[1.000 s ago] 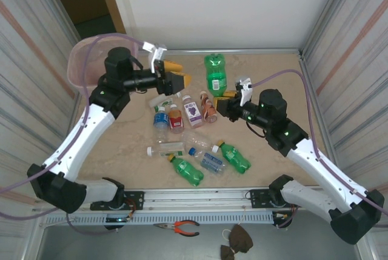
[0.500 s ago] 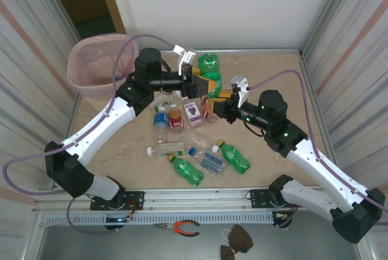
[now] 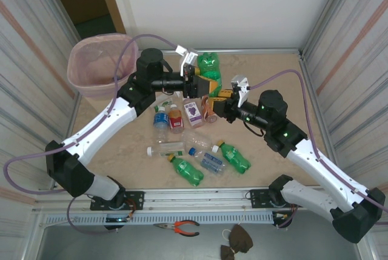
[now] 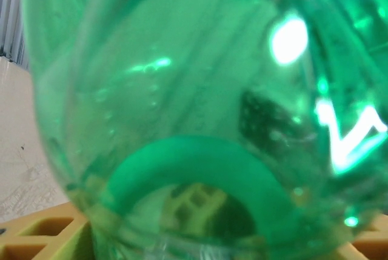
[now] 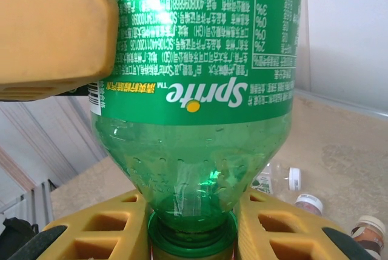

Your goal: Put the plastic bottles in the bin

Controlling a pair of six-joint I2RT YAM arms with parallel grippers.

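Note:
A green Sprite bottle [image 3: 210, 68] hangs bottom-up above the back of the table between both arms. My right gripper [image 3: 220, 100] is shut on its green cap and neck [image 5: 192, 236]. My left gripper [image 3: 204, 84] has come round the bottle's body; one of its yellow fingers [image 5: 54, 23] presses on the label [image 5: 200, 90]. In the left wrist view the green bottle wall [image 4: 182, 90] sits right against the camera, over a yellow finger [image 4: 36, 239]. The pale pink bin [image 3: 91, 60] stands at the far left. More plastic bottles [image 3: 176, 117] lie on the table.
Two green bottles [image 3: 188, 170] [image 3: 235, 157] and clear ones [image 3: 167, 149] lie near the front. Ribbed walls close in left and right, with a white wall behind. Orange-handled pliers [image 3: 179, 228] rest on the front ledge below the rail.
My left arm swung right from the bin side to the green bottle and closed its fingers round the body. The right gripper kept holding the bottle's neck in place.

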